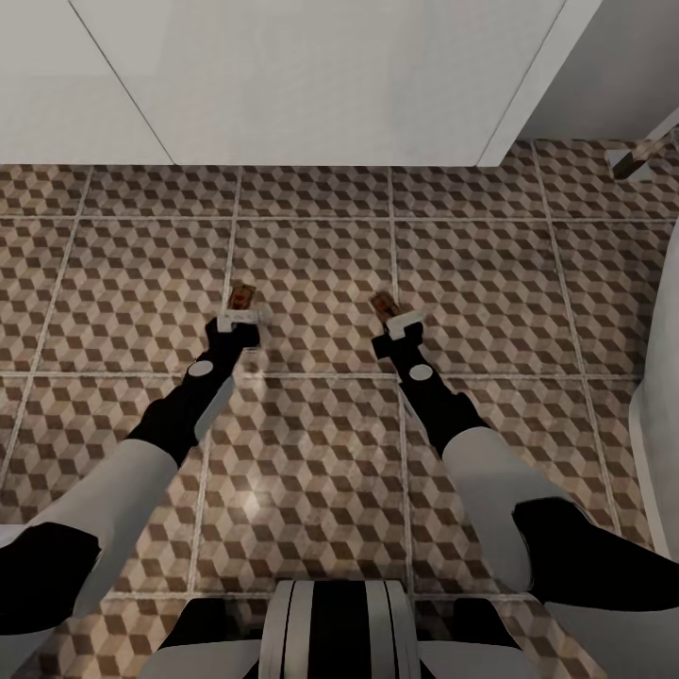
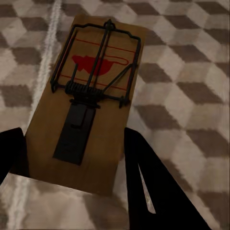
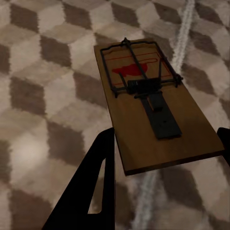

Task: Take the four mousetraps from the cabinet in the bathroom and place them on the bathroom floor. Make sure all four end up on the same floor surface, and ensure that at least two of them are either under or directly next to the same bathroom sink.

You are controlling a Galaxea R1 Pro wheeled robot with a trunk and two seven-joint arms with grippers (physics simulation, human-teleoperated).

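Currently I hold one mousetrap in each gripper, left gripper (image 1: pixel 240 319) clamped on the left mousetrap (image 2: pixel 86 100) and right gripper (image 1: pixel 401 325) on the right mousetrap (image 3: pixel 151 103), both low over the bathroom floor (image 1: pixel 311 443) before the white vanity (image 1: pixel 311 80) (sink presumably above); next, lower and release.

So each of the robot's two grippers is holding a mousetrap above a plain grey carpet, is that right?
Not quite. The left gripper and right gripper do each hold a mousetrap, but the head view shows a floor of tiles with a brown, beige and white cube pattern, not grey carpet.
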